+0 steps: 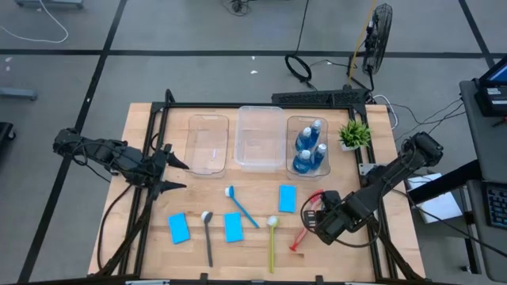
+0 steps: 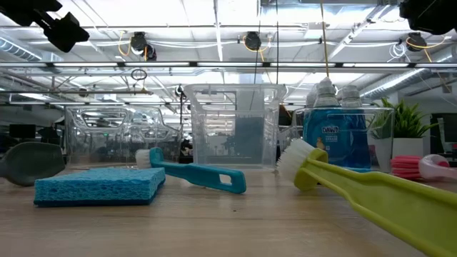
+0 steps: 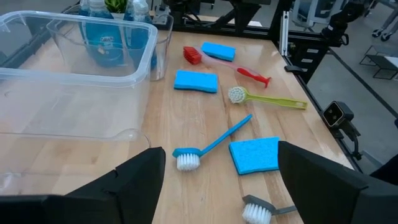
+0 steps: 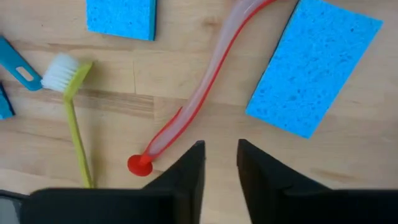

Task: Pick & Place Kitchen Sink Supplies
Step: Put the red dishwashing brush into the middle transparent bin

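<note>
The right gripper (image 4: pixel 221 163) hovers with jaws slightly spread just above the red brush (image 4: pixel 205 93); left gripper (image 3: pixel 217 180) jaws are spread wide

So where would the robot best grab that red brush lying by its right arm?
Probably mid-handle, coming straight down from above. The red brush lies flat on the table, and its thin curved handle has bare wood on both sides there, clear of the sponge. The right gripper hangs open near the handle's round end.

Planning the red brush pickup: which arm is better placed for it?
Right. The right gripper hangs just above the red brush, jaws open near its handle end, while the left gripper waits to the left of the tubs.
</note>
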